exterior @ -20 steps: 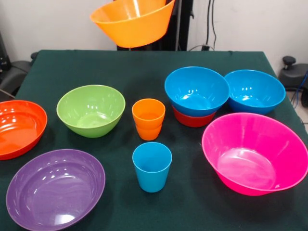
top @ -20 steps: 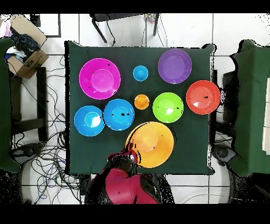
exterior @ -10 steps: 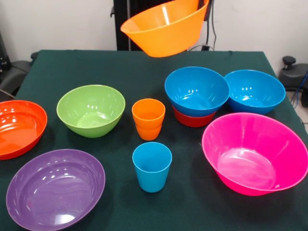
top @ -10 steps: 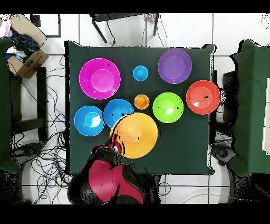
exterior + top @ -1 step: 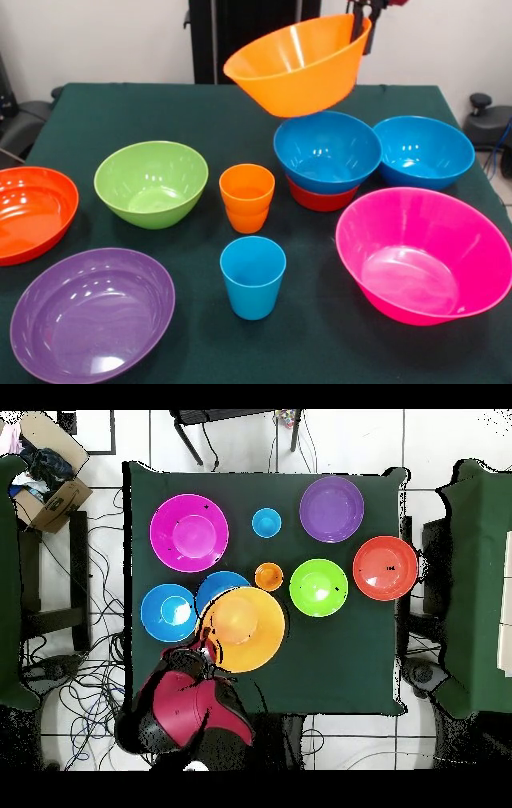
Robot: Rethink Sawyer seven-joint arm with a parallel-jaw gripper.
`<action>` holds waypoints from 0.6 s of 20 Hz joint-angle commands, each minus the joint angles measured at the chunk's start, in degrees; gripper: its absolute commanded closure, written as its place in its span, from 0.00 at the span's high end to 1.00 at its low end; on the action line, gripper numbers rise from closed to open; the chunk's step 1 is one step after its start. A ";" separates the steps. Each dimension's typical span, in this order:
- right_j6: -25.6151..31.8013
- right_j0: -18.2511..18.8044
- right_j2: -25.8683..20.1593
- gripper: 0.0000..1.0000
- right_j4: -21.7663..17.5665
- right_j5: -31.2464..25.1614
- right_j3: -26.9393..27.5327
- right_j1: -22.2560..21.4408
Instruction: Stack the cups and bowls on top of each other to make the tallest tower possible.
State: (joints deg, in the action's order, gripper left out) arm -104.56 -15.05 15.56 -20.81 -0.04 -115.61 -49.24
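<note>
Claw [image 5: 362, 22] pinching orange bowl's [image 5: 298, 68] rim

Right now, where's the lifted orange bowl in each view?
Front view: the orange bowl hangs tilted at top centre, above the blue bowl that sits on a red-orange one.
Overhead view: the orange bowl lies centre-left, covering part of that blue bowl.
Shared landmark: the large pink bowl.
</note>
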 commanded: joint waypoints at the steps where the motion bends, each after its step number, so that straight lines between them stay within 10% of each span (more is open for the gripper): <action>1: -9.43 -2.47 -1.73 0.00 4.70 0.63 7.21 8.90; 12: -10.04 -6.89 1.93 0.00 9.77 3.52 9.30 14.26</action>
State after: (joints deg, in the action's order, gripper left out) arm -104.56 -20.73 18.39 -14.13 0.35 -110.67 -39.24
